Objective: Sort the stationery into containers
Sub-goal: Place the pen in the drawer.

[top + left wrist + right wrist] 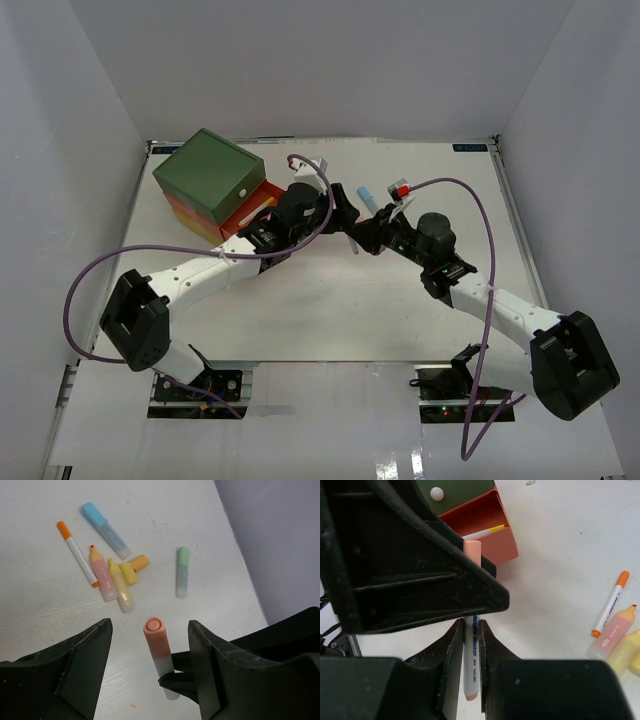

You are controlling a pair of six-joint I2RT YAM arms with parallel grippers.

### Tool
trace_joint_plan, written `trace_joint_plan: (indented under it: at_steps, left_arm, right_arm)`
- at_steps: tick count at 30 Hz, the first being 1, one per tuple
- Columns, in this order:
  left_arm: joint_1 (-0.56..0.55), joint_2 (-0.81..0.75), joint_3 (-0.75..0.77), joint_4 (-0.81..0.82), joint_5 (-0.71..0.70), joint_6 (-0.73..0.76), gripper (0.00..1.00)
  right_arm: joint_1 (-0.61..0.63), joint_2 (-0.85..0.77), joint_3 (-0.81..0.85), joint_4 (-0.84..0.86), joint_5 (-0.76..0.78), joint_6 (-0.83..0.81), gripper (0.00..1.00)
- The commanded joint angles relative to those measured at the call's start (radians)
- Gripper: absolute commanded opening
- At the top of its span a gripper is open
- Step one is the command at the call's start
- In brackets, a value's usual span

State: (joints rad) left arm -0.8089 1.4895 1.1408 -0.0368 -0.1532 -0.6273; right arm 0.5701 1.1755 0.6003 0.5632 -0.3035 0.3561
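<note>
The right gripper [471,632] is clenched on the barrel of a salmon-capped marker [471,670]. In the right wrist view the marker's long axis runs straight ahead along the fingers, its capped end pointing towards the chest [210,175].

The left gripper [150,626] stands between that marker and the chest. Its jaws are apart, one on each side of the cap, with a gap on both sides. It grasps nothing.

In the left wrist view the marker is seen nearly end-on, cap towards the camera. The left jaws would therefore close across the barrel rather than along it.

The left arm is the nearer arm to the chest. The orange-red drawer [487,527] stands pulled out just beyond the marker's tip, with one white pen [482,532] lying in it.

The loose stationery [112,565] lies on the table [45,610], on the side of the grippers away from the chest.

Judgement: this is a hand-over, and the left jaws must seat before the right releases.
</note>
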Motion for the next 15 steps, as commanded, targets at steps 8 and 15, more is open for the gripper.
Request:
trace_joint_plan:
  at_steps: [8,15]
  left_arm:
    - [-0.013,0.009,0.051,0.028,0.012,0.020,0.28]
    - [-0.013,-0.012,0.060,0.002,-0.014,0.109,0.12]
  right_arm:
    - [0.010,-0.010,-0.030,0.130,-0.022,0.047,0.19]
    - [0.010,-0.017,-0.030,0.103,-0.019,0.021,0.51]
